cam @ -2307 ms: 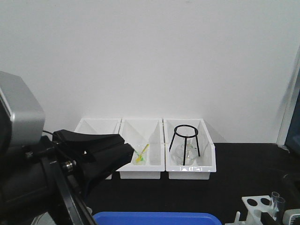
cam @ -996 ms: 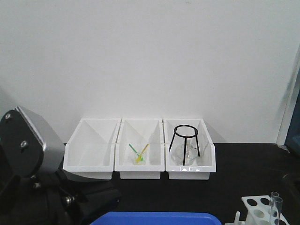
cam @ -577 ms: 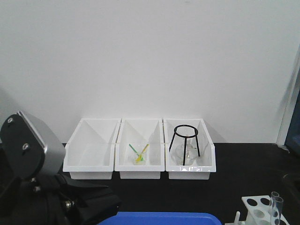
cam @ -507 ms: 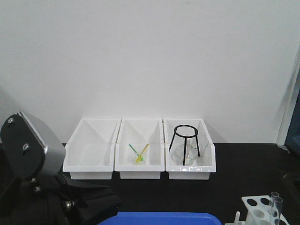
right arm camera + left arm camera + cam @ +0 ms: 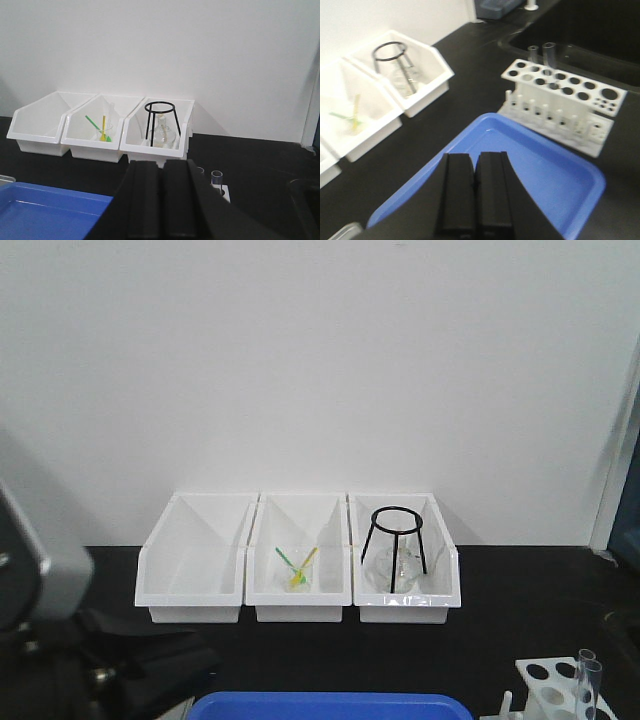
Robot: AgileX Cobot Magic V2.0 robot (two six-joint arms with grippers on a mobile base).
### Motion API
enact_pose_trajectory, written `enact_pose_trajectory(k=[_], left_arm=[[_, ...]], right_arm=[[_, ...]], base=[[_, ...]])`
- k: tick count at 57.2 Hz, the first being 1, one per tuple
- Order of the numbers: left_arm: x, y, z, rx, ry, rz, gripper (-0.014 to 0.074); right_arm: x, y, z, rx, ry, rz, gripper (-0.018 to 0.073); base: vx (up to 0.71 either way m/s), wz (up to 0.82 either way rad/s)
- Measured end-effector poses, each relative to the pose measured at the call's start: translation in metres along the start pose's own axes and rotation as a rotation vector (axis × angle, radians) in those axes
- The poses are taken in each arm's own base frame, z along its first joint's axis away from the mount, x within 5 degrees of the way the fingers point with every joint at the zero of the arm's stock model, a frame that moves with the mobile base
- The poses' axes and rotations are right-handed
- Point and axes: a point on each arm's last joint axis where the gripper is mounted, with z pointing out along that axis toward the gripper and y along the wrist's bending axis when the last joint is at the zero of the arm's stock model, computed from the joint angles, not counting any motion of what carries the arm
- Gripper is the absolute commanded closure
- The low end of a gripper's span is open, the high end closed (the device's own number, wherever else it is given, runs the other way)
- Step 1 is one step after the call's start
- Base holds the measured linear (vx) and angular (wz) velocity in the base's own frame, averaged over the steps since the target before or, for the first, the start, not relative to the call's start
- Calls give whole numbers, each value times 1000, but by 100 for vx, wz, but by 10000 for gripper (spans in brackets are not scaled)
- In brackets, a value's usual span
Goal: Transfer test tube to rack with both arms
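Two clear test tubes (image 5: 549, 52) stand side by side in holes along the right side of the white rack (image 5: 560, 100), right of the blue tray (image 5: 545, 170). They also show in the front view (image 5: 590, 680) and the right wrist view (image 5: 216, 177); the rack (image 5: 545, 680) sits at the front view's bottom right. My left gripper (image 5: 475, 157) is shut and empty, over the tray's near left part. My right gripper (image 5: 162, 165) is shut and empty, just in front of the tubes, hiding most of the rack. The left arm's silver housing (image 5: 35, 560) fills the front view's left edge.
Three white open-front bins (image 5: 300, 570) line the back wall. The middle one holds a beaker with green and yellow sticks (image 5: 298, 570), the right one a black wire tripod over a glass flask (image 5: 395, 550). A dark sunken basin (image 5: 580, 35) lies behind the rack.
The left arm has dropped from its raised pose and swung left; its housing now sits at the front view's left edge. The tubes and rack have not moved.
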Motion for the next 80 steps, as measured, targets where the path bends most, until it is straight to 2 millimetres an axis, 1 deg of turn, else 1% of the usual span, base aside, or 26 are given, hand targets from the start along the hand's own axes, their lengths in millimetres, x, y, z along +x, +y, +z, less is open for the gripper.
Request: enact_pose_trajectory(k=[3, 5, 6, 7, 8, 9, 14, 18, 22, 26, 30, 34, 37, 40, 80], left_arm=[[13, 7, -7, -36, -7, -21, 601], [24, 12, -13, -70, -13, -45, 601], [35, 17, -16, -98, -6, -64, 601], [37, 19, -23, -114, -32, -76, 601], [46, 21, -24, -135, -27, -94, 601], [51, 23, -30, -150, -45, -106, 601], [94, 28, -44, -241, -71, -168, 601], [131, 26, -55, -301, -102, -197, 601], [165, 23, -59, -355, -115, -218, 601], [195, 20, -58, -398, -129, -231, 601], [218, 18, -55, -429, -157, -243, 601], [233, 16, -52, -449, -185, -267, 601], [238, 15, -53, -460, -205, -288, 601], [240, 15, -54, -467, -217, -296, 601], [242, 14, -55, -472, -211, -307, 601]], right_arm=[[0, 0, 0, 0, 0, 0, 571], [0, 0, 0, 0, 0, 0, 571], [0, 0, 0, 0, 0, 0, 571], [0, 0, 0, 0, 0, 0, 570], [0, 0, 0, 0, 0, 0, 570], [0, 0, 0, 0, 0, 0, 570], [0, 0, 0, 0, 0, 0, 570], [0, 0, 0, 0, 0, 0, 570], [0, 0, 0, 0, 0, 0, 570], [0, 0, 0, 0, 0, 0, 570], [0, 0, 0, 0, 0, 0, 570], [0, 0, 0, 0, 0, 0, 570], [0, 0, 0, 0, 0, 0, 570], [0, 0, 0, 0, 0, 0, 570], [0, 0, 0, 0, 1, 0, 570]], base=[[0, 0], [0, 0], [0, 0], [0, 0], [0, 0], [0, 0], [0, 0], [0, 0], [0, 0], [0, 0], [0, 0], [0, 0], [0, 0], [0, 0], [0, 0]])
